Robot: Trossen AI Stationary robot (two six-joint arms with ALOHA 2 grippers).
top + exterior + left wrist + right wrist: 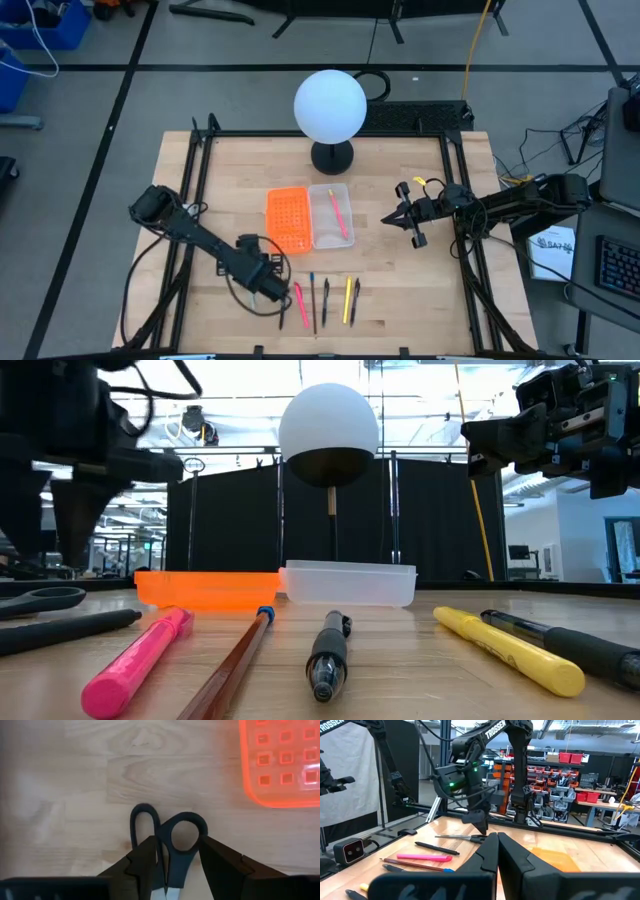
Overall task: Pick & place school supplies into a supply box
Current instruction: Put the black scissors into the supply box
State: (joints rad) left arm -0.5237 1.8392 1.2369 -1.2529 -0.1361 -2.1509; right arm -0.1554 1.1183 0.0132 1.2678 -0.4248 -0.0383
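Observation:
Small black-handled scissors (172, 832) lie flat on the wood near the table's front edge, also visible in the right wrist view (462, 837). My left gripper (177, 845) (275, 292) is down over their handle loops. To their right, several pens (330, 300) lie side by side: pink, a brown pencil, black, yellow, black. The clear supply box (316, 200) sits mid-table with a pink pen (340, 215) lying inside it. My right gripper (388, 220) (497, 842) hovers shut, right of the box. My left gripper comes at the scissors from above, pointing down. One handle loop (186, 820) shows between the two fingers, and one finger (145, 860) covers part of the other loop (142, 817). The scissors lie flat on the table.
An orange perforated piece (288, 218) lies against the box's left side. A white globe lamp (330, 105) on a black foot stands behind the box. Black frame rails (200, 180) run along the table's left and right edges. Bare wood lies between the box and the pens.

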